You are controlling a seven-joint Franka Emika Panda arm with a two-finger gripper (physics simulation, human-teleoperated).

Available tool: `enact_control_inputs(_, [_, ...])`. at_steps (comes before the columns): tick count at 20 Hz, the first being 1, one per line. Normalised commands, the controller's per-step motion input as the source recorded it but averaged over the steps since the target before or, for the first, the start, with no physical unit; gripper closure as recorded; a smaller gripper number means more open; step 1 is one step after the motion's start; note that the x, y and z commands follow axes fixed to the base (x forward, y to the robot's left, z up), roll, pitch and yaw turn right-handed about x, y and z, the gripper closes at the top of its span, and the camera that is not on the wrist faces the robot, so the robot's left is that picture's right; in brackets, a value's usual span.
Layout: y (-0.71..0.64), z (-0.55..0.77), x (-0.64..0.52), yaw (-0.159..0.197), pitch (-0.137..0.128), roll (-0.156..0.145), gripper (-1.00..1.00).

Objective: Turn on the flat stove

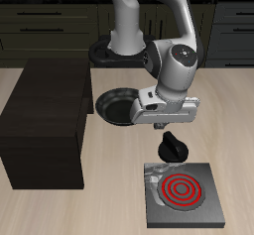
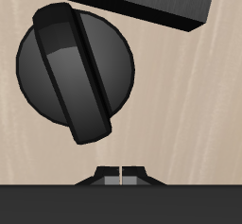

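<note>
While coil glows red, flat stove (image 1: pixel 184 194) sits just below gripper (image 1: pixel 174 146).

One flat stove (image 1: pixel 184 193), one frying pan (image 1: pixel 117 105), one dark-brown box (image 1: pixel 45 130).

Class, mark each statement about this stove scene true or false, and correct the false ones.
1. The coil on the flat stove glows red. True.
2. The frying pan sits on the stove. False: it rests on the table farther back, beside the dark-brown box.
3. The gripper is wide open. False: in the wrist view its fingers are closed together and hold nothing.
4. The wrist view shows the black knob. True.
</note>
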Motion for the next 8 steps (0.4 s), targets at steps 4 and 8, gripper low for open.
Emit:
enact_control_inputs(4, [0.14,0.04,-0.09,-0.006,0.008,-0.014,-1.0])
enact_control_inputs(8, [0.12,0.17,-0.22,-0.056,0.008,0.022,-1.0])
